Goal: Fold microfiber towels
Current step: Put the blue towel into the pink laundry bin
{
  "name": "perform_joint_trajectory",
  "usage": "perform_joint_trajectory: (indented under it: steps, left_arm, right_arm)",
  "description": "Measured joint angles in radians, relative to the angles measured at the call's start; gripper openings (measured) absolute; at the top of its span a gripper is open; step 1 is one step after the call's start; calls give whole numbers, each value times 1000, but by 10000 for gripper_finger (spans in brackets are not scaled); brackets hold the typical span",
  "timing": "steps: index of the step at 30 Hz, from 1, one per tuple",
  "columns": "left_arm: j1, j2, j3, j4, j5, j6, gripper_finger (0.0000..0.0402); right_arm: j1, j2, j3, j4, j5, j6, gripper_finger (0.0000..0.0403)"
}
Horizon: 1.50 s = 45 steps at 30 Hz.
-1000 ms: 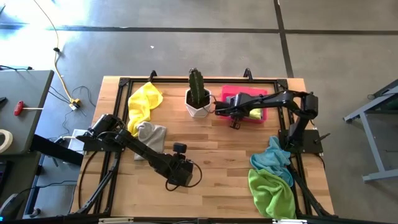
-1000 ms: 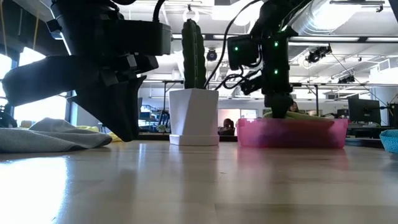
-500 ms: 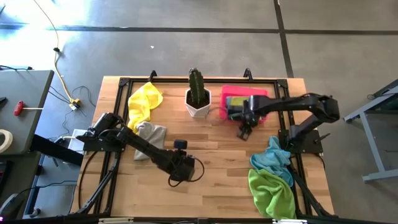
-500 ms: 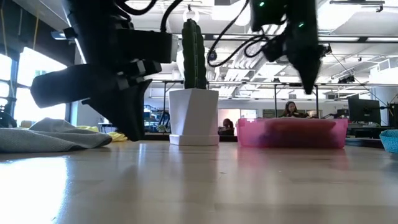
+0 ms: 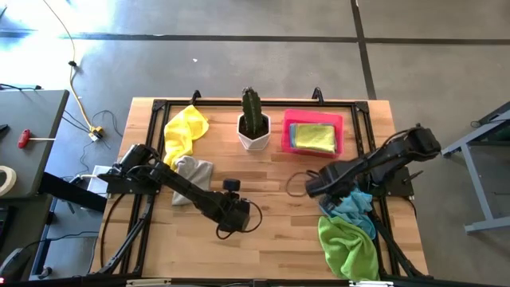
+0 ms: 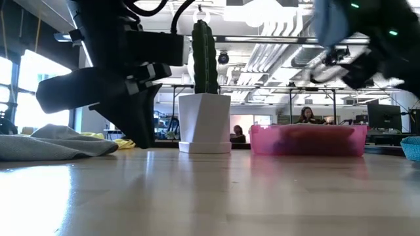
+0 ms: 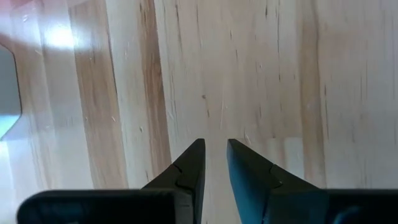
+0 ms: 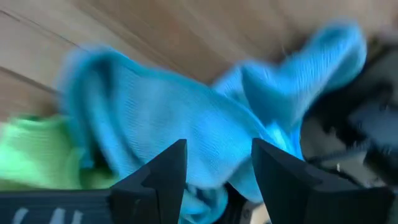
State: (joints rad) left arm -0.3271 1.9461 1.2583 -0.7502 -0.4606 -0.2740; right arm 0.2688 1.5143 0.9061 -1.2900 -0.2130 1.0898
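The left gripper (image 5: pixel 239 217) is seen in the lower centre of the high view, above bare wood of the table (image 5: pixel 271 239). In the left wrist view its fingers (image 7: pixel 189 168) are set slightly apart, with only a narrow gap between the tips, and nothing is held between them.

The right gripper (image 5: pixel 315 187) is found right of centre in the high view, at the upper edge of the blue towel (image 5: pixel 351 207). In the right wrist view its fingers (image 8: pixel 165 171) are partly open, empty, with the blue towel (image 8: pixel 186 118) directly beyond them and the green towel (image 8: pixel 31 155) at the lower left.

In the high view the green towel (image 5: pixel 347 247) is crumpled at the lower right, touching the blue one. A yellow towel (image 5: pixel 185 131) is bunched at the upper left, with a grey towel (image 5: pixel 191 171) just below it. A folded yellow towel (image 5: pixel 315 137) is laid in the pink tray (image 5: pixel 285 135) at the upper right, over a blue layer showing at its edge. A potted cactus (image 5: pixel 253 119) is stood just left of the tray.
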Motion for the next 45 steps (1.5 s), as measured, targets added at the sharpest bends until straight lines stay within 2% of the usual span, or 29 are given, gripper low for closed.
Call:
perform_joint_trajectory:
  steps: [5, 9, 12, 20, 27, 30, 34, 40, 45]
  left_arm:
    - [-17, 0, 0, 33, 0, -30, 60]
    - [-33, 0, 0, 79, 0, -41, 60]
    - [-46, 0, 0, 109, 3, -40, 60]
    - [-62, 0, 0, 125, 5, -67, 60]
    - [-56, 0, 0, 127, 3, -72, 60]
    - [-52, 0, 0, 127, 3, -72, 60]
    - [-52, 0, 0, 128, 3, -66, 60]
    - [-52, 0, 0, 129, -22, -63, 60]
    - [-52, 0, 0, 129, -24, -63, 60]
  right_arm:
    - [59, 0, -101, 64, -34, 69, 172]
    - [75, 0, -159, 152, -26, 49, 171]
    - [75, 0, -169, 150, -25, 23, 171]
    - [89, 0, -55, 31, 103, -43, 171]
    - [92, 0, -27, -143, 194, 0, 171]
    - [92, 0, -57, -113, 171, -3, 171]
    - [92, 0, -111, 7, 75, -76, 171]
    - [84, 0, -181, 35, 88, -76, 168]
    - [83, 0, -187, 31, 87, -95, 121]
